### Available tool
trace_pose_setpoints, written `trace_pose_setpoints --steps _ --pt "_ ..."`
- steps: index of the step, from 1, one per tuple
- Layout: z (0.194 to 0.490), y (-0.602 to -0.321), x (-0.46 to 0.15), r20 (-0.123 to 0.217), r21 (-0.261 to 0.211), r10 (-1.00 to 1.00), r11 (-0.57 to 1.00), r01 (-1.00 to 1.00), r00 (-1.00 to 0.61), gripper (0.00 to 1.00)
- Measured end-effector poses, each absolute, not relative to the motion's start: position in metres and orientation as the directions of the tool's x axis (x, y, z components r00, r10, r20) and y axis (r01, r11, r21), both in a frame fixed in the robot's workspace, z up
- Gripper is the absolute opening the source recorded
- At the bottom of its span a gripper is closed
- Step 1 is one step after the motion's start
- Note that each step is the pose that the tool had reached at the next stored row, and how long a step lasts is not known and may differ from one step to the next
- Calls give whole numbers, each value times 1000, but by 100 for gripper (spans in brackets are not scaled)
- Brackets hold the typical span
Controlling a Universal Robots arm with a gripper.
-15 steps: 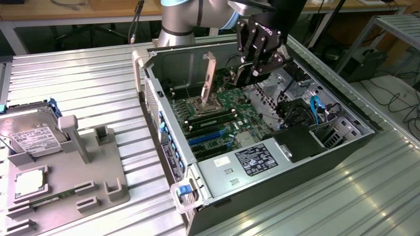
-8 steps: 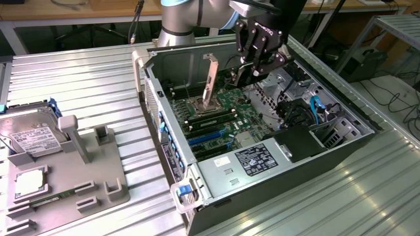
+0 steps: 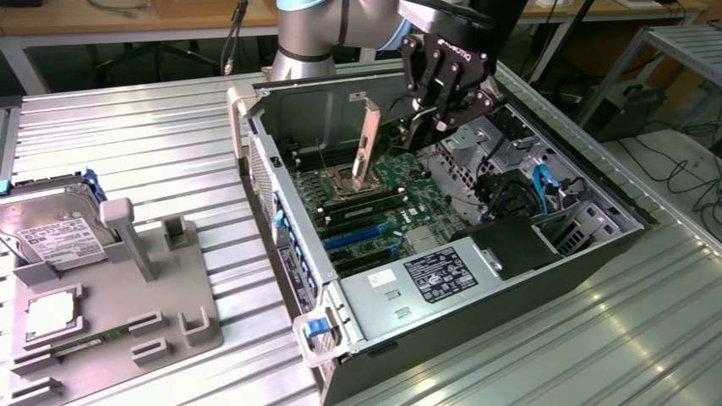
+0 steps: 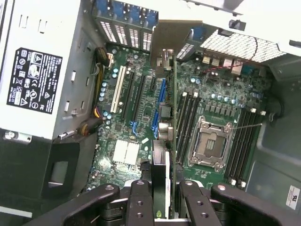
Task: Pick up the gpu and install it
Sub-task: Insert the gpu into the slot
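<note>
item: gpu (image 4: 165,141), thin rigid card, light, fragile board. location: edge-on between the gripper (image 4: 165,197) fingers, clamped at its top edge, above the motherboard (image 4: 141,141), slots toward 12 o'clock. handle by edges, not components.

The motherboard (image 4: 141,136) is green with blue and black slots; the gpu (image 4: 165,188) shows a green edge. The surface (image 3: 135,135) is ribbed silver metal. The claw (image 4: 164,207) is black.
</note>
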State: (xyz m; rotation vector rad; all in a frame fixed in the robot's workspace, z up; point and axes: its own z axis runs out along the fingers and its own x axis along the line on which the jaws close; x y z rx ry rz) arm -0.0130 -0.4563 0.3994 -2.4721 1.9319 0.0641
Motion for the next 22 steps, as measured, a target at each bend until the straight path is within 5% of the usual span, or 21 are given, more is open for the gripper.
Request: trace_pose_setpoints --steps 22 --pt "398 -456 -13 -34 22 -904 -428 -904 427 27"
